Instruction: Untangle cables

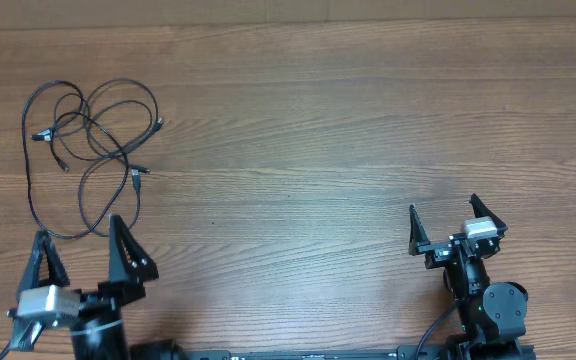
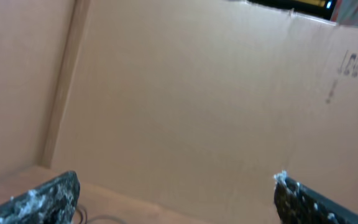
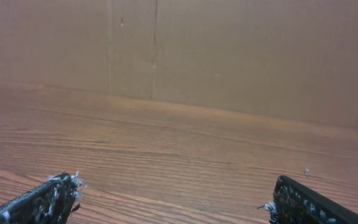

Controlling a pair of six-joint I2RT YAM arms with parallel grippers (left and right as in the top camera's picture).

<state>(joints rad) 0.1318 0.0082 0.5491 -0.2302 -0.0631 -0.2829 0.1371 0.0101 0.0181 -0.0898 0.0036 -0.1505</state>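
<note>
The cables (image 1: 88, 150) lie as a loose tangle of thin black loops with small plugs at the far left of the wooden table (image 1: 318, 130). My left gripper (image 1: 78, 235) stands open just in front of the tangle's near loop, with nothing between its fingers. In the left wrist view a bit of cable (image 2: 95, 219) shows at the bottom edge beside the left fingertip (image 2: 55, 193); the left gripper (image 2: 176, 190) points at a cardboard wall. My right gripper (image 1: 443, 212) is open at the front right, far from the cables. In the right wrist view the right gripper (image 3: 176, 190) frames only bare wood.
A brown cardboard wall (image 2: 197, 93) rises behind the table's far edge and shows in both wrist views. The arm bases (image 1: 488, 310) sit at the front edge of the table.
</note>
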